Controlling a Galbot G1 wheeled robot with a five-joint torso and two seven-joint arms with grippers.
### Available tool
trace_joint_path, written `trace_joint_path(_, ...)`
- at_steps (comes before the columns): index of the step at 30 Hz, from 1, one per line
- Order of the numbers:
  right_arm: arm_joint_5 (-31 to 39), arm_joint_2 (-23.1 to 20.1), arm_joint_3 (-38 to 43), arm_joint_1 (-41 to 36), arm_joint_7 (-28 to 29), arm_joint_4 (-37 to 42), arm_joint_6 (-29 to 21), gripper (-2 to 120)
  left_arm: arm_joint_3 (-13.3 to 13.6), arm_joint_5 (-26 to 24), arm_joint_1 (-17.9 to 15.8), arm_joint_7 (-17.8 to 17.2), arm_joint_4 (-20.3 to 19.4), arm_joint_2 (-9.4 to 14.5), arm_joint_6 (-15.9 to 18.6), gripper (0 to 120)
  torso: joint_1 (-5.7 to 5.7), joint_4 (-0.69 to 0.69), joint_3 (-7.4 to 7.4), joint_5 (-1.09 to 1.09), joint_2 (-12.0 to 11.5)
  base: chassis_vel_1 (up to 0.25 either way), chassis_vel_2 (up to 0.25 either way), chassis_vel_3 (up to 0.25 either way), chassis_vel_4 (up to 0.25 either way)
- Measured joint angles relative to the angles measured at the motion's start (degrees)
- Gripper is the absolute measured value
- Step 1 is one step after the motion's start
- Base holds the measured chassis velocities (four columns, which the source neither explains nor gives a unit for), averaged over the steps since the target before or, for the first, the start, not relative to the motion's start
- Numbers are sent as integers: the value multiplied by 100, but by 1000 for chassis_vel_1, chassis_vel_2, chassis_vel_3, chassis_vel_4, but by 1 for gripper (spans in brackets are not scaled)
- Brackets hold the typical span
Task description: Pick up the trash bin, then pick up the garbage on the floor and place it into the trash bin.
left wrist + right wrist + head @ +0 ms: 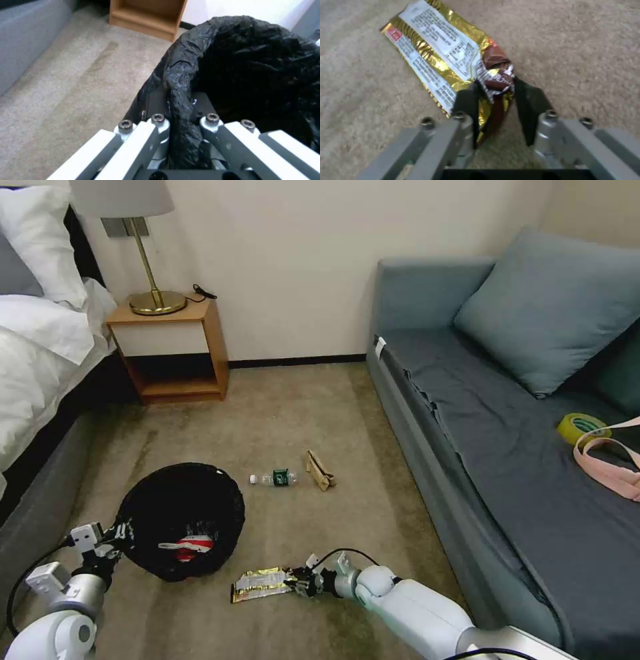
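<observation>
Right gripper point(495, 86) pinches crumpled end of yellow-silver snack wrapper point(436, 52) (light, limp, slippery foil) | left gripper point(181, 110) clamps trash bin point(180, 517) rim.

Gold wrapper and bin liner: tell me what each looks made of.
The gold wrapper looks like metallised foil film: shiny, creased, printed with text panels; the right pincer has pinched one end on the carpet. The bin liner looks like thin black plastic film: glossy, crinkled, folded over the rim, where the left pincer clamps it.
</observation>
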Motion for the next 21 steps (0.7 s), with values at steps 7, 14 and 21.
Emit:
trace_joint_path(7, -11, 19, -9, -3, -17, -25, 19, 0, -4, -7, -2, -3, 16, -3, 0, 5, 0, -3, 1, 0, -1, 0, 0, 0, 0)
trace_joint_path(14, -16, -5, 53, 55, -41, -13, 27, 0, -3, -7, -2, -3, 29, -19, -2, 5, 1, -2, 2, 0, -2, 0, 0, 0, 0)
trace_joint_path(21, 73, -128, 229, 232, 25, 287, -26, 0, 3, -6, -7, -3, 34, -20, -8, 5, 1, -5, 2, -2, -2, 0, 0, 0, 0)
